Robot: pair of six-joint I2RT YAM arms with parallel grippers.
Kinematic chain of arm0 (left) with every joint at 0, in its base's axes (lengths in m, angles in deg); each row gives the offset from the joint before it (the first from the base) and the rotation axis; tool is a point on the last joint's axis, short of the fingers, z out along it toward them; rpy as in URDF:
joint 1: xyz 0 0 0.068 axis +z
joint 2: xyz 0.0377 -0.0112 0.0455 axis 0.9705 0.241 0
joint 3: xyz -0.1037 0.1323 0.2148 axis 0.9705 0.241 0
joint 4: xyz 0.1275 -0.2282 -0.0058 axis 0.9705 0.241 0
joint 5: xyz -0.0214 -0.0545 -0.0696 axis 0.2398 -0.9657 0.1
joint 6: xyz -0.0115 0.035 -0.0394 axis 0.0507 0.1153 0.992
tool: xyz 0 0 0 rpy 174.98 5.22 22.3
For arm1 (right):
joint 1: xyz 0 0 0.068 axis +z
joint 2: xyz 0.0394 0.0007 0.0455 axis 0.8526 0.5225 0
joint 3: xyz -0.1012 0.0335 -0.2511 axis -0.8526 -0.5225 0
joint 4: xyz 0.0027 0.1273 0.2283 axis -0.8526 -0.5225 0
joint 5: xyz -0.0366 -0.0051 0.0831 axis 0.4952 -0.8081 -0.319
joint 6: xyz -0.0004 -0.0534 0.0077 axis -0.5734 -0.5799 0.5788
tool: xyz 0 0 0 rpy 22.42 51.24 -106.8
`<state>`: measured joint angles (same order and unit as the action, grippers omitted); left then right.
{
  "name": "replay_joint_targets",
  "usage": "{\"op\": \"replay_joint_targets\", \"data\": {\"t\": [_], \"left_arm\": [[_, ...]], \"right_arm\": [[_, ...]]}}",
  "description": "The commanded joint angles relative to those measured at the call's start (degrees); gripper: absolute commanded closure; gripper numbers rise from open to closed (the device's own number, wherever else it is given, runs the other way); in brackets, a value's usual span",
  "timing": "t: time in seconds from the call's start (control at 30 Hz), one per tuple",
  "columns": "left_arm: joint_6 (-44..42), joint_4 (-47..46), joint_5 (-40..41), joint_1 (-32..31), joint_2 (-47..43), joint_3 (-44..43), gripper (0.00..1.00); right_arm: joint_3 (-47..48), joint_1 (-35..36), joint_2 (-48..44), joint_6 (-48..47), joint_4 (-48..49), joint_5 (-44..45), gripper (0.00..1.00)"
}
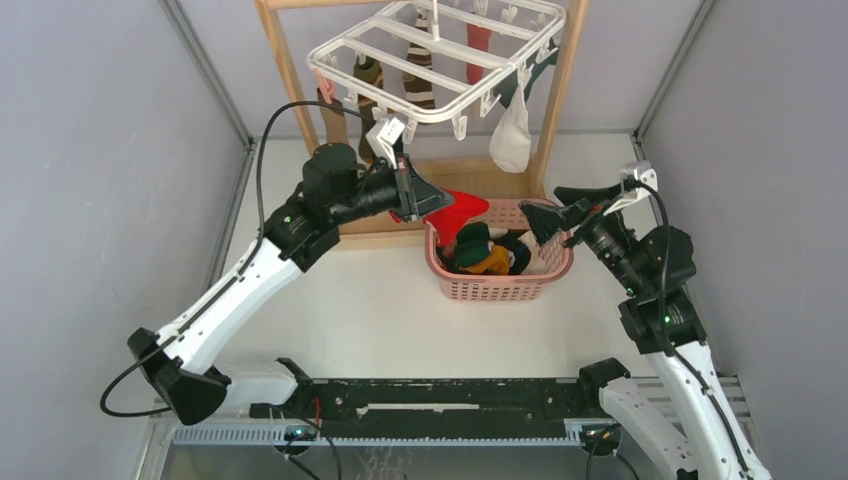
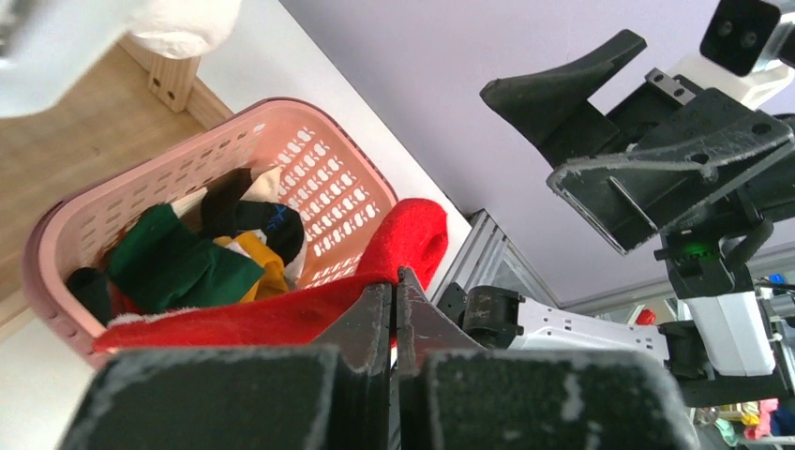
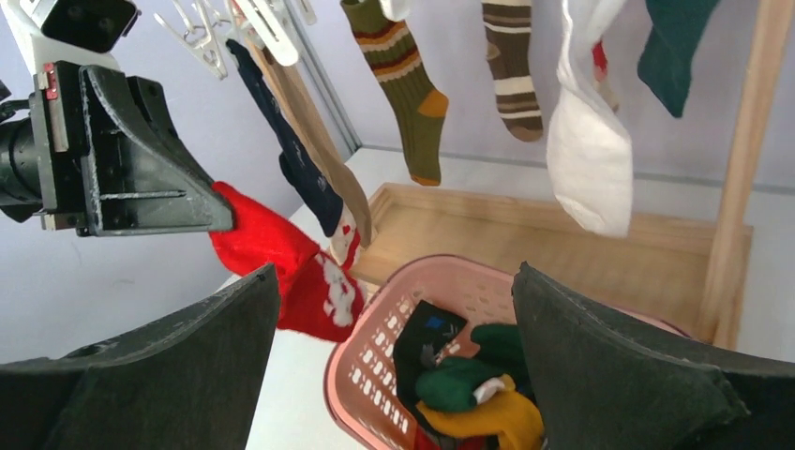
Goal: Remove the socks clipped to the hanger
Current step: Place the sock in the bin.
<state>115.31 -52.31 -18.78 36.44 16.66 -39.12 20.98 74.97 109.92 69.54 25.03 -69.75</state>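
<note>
left gripper [image 1: 437,200] pinches a red sock [image 1: 468,209] over the rim of the pink basket [image 1: 497,291], seemingly to drop it in; right gripper [image 1: 558,208] hovers spread beside that basket.

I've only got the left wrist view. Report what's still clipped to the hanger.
Observer: Several hang on the hanger, including a white sock and two striped socks.
Operator: Confirm the red sock is free.
Observer: The red sock hangs from the left pincer, below the clips, attached to none.
Operator: Place the right pincer for me.
Observer: The right pincer, open, is above the basket's right rim.
</note>
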Motion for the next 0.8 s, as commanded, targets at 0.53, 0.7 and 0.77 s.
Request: {"op": "replay_joint_targets", "data": {"t": [0.53, 0.7, 0.77], "left_arm": [[2.3, -11.3, 4.7, -7.5, 17.6, -8.8, 0.93], [1.8, -10.6, 6.3, -8.5, 20.1, -8.8, 0.75], [1.5, -10.4, 6.7, -8.7, 20.6, -8.6, 0.66]], "right_arm": [[-3.3, -7.6, -6.4, 0.9, -10.5, -1.9, 0.0], [-3.9, -9.4, -7.1, 0.7, -11.2, -3.3, 0.0], [-3.9, -10.1, -7.2, 0.6, -11.5, -3.9, 0.0]]}}
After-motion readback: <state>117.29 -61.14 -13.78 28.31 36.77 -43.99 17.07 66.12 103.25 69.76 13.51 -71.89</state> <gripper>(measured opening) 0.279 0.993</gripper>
